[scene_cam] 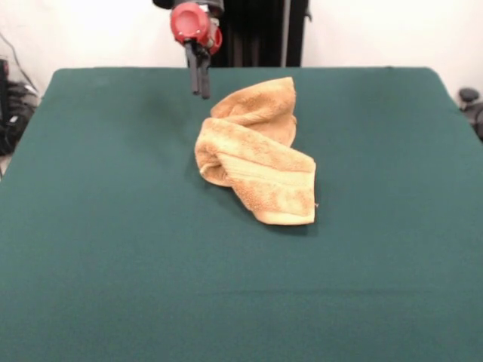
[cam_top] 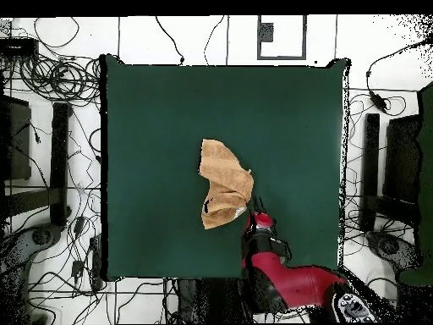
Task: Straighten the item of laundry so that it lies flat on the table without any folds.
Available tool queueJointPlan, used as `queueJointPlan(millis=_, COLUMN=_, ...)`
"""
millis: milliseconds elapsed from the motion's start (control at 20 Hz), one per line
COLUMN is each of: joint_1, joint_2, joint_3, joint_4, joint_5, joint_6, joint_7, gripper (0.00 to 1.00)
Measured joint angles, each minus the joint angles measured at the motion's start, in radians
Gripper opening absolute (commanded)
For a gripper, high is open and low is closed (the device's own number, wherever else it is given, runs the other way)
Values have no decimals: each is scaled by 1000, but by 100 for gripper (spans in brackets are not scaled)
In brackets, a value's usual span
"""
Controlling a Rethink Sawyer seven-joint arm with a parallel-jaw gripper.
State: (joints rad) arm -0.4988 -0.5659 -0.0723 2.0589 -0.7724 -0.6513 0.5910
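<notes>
A: What can't you make out on the towel [scene_cam: 253, 158]?

B: It's bunched and folded over itself, so most of its surface is buried; no tag is clear.

A: And the gripper [scene_cam: 200, 92]?

B: In the front view the arm is cut off at the top edge. The fingers are wide open, but the gap is hard to make out there. Overhead, they show past the arm.

One towel [scene_cam: 256, 154] (crumpled, tan-orange) lies on one green worktop [scene_cam: 98, 226]. One red and black arm [cam_top: 283, 283] carries one pincer [scene_cam: 201, 92]. Nothing is doubled.
</notes>
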Motion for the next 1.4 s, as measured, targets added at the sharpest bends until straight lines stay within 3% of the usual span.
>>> queueJointPlan(millis=800, joint_1=124, joint_2=15, joint_3=-170, joint_4=8, joint_5=86, joint_6=-108, joint_7=0, gripper=100)
queueJointPlan(millis=1400, joint_1=134, joint_2=110, joint_3=-176, joint_4=30, joint_5=117, joint_6=-110, joint_7=0, gripper=100)
